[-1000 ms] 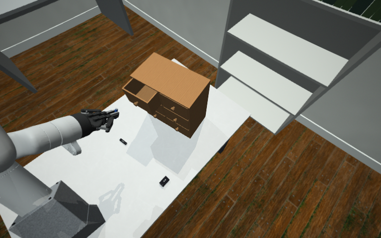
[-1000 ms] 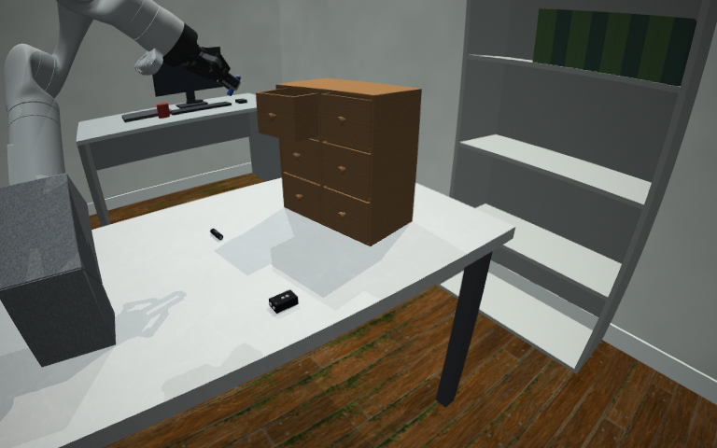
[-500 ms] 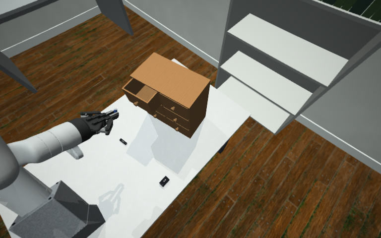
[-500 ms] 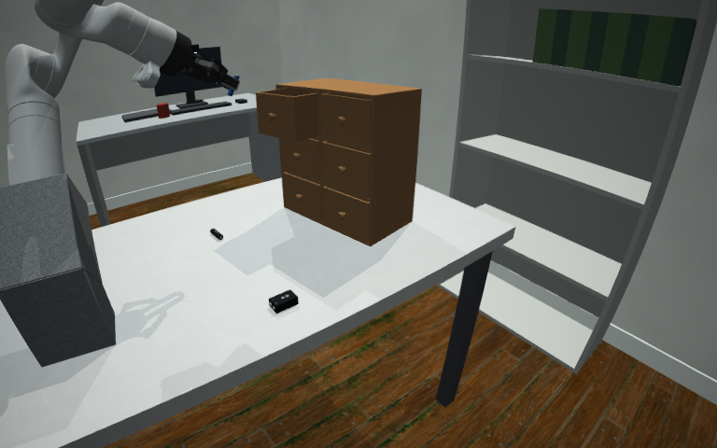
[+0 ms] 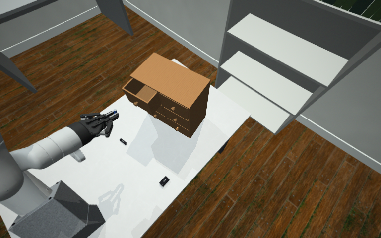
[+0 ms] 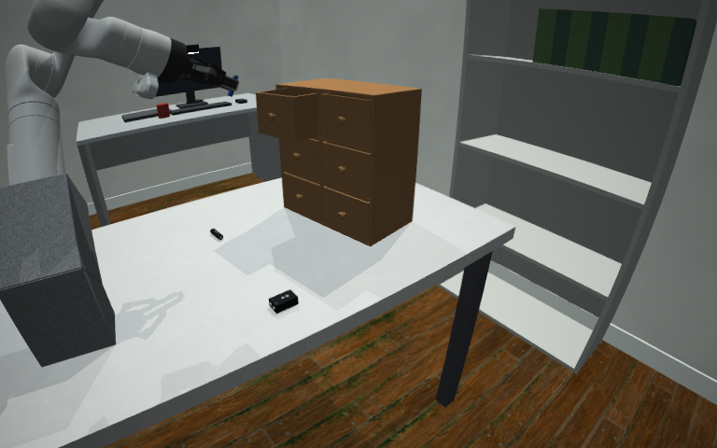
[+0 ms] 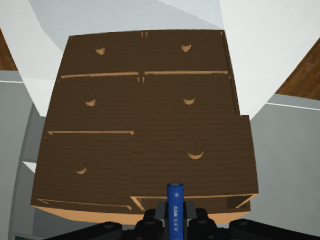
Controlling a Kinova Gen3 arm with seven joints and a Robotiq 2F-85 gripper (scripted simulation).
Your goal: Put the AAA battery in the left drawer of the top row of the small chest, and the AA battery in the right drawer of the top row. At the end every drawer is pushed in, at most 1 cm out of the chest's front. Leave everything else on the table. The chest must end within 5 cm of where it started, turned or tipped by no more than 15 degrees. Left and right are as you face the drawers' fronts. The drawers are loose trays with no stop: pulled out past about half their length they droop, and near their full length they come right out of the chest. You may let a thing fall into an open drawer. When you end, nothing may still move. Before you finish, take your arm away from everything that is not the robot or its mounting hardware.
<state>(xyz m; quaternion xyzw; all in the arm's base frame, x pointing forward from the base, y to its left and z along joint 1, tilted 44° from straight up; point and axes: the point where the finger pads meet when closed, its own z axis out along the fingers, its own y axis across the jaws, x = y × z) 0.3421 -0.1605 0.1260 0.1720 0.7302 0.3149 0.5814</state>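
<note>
Pale walls and a plank floor surround the white table (image 5: 134,179) (image 6: 211,274), with the wooden chest (image 5: 171,77) (image 6: 396,158) (image 7: 95,117) near its far end, just in from the right-hand corner in the exterior view. Top-left drawer (image 5: 151,98) (image 6: 275,124) (image 7: 220,175) is pulled well out and looks level; the other five look pushed in, including the top-right drawer (image 5: 175,106) (image 6: 345,119) (image 7: 82,165). So the work is perhaps partway: a drawer is ready and a battery is up, but neither delivery shows as made. Left to do, I judge: drop this battery, close the drawer, then open the top-right one, load it, close it and back the arm away.

Blue battery (image 5: 115,111) (image 6: 231,92) (image 7: 175,210), probably the AAA by its faint print, is held in the gripper (image 5: 114,114) (image 6: 231,84) (image 7: 175,215), jaws narrow and pinched on its sides. It lies between the pads, one end poking past the tips, raised and apart from the open drawer.

Black battery (image 5: 123,141) (image 6: 216,233), likely the AA, lies inward from the table's long edges, before the chest. Black block (image 5: 164,181) (image 6: 283,301) sits nearer the front long edge and should stay.
</note>
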